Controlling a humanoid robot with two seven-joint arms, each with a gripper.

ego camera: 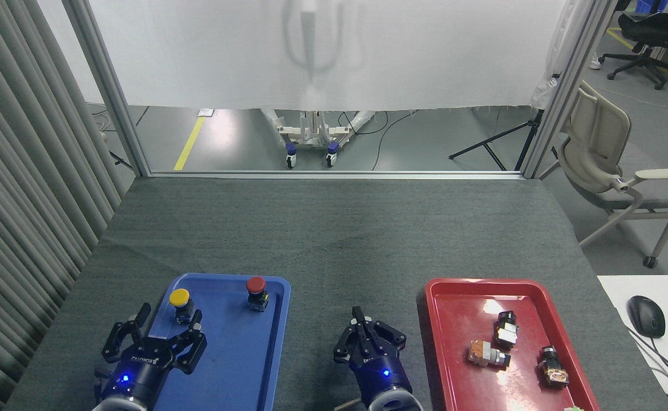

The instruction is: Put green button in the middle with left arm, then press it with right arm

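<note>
The green button is hidden; my right gripper (pixel 359 319) stands over the spot on the middle (pixel 334 285), the bare dark grey cloth between the two trays. Its fingers are pressed together, shut and pointing away from me. My left gripper (pixel 165 326) is open with nothing between its fingers. It hangs over the near left corner of the blue tray (pixel 237 365), just below the yellow button (pixel 179 298).
A red button (pixel 255 286) stands at the blue tray's far right. The red tray (pixel 459 319) on the right holds three switch parts (pixel 488 354). A curtain wall runs along the left and a metal rail along the table's far edge.
</note>
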